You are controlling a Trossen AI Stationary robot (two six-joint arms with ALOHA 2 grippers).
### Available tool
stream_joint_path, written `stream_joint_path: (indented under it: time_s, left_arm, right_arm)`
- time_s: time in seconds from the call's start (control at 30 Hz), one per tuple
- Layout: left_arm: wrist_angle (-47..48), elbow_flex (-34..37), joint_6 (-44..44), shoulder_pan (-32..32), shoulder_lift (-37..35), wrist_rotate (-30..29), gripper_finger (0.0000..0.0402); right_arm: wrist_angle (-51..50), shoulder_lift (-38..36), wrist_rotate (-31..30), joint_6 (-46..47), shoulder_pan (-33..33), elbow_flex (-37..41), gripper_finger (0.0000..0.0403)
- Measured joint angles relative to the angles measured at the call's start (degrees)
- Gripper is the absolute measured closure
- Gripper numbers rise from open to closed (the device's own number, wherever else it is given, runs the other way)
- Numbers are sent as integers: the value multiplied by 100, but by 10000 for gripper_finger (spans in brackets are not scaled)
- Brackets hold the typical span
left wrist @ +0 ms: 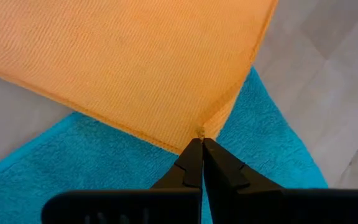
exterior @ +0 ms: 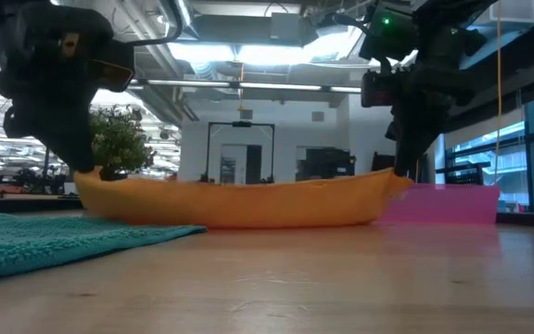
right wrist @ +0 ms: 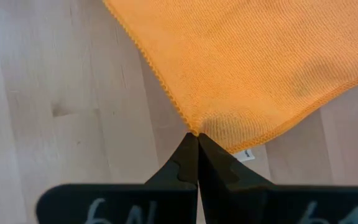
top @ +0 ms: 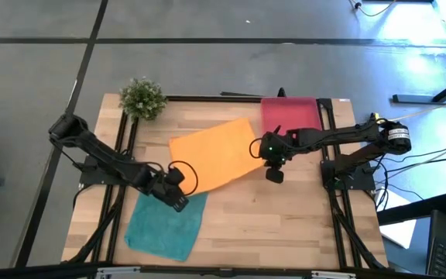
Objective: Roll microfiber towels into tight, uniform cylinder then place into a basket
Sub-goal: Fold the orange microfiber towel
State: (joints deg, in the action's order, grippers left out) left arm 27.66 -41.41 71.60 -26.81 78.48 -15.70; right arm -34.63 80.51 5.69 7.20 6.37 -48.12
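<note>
On my left side, the left gripper (left wrist: pixel 201 144) is pinched tight on one corner of the orange towel (top: pixel 217 155), with the teal towel (top: pixel 165 225) lying flat on the wooden table (top: pixel 285 225) directly beneath it and spreading toward the table's near edge. A small green plant (top: pixel 142 98) sits well beyond that arm, at the far left corner. From the left gripper the orange cloth stretches across to the right gripper (right wrist: pixel 196 138), whose fingers are clamped on the opposite corner; in the low view both held corners are lifted and the middle sags to the table. Just beyond the right gripper lies the pinkish-red basket (top: pixel 289 115), at the far edge, with the orange towel's side close beside it.
</note>
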Motion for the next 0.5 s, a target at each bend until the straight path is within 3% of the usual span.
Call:
stream_joint_path:
  time_s: [0.5]
  left_arm:
    - [-818, 0, -169, 137, 409, 371, 402]
  right_arm:
    - [-158, 0, -9, -313, 16, -3, 402]
